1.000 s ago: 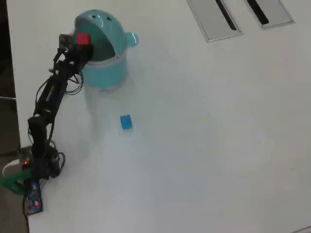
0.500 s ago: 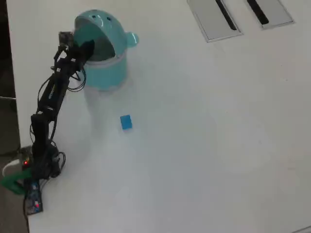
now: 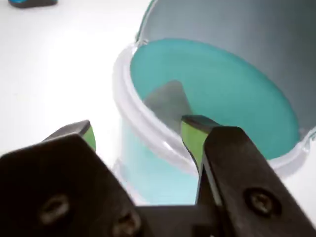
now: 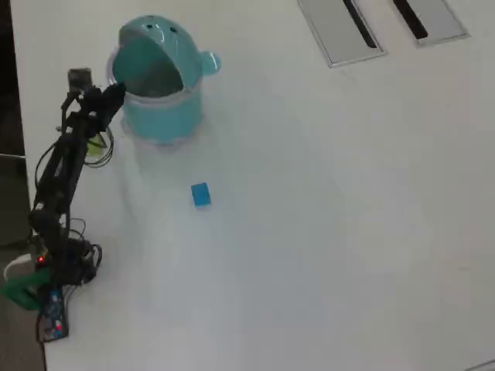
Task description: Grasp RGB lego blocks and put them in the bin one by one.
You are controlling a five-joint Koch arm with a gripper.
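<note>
From my wrist view the bin (image 3: 217,94) was blurred, its hood cut off by the top edge. Overhead, the gripper (image 4: 110,94) beside the bin was too small for me to read its jaws. I could not see the bin's floor clearly.

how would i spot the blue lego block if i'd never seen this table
In the overhead view, find the teal bin near the top left of the white table. Just below it, slightly right, lies the blue block, alone on bare tabletop: a tiny, vivid blue cube, darker than the pale bin.
</note>
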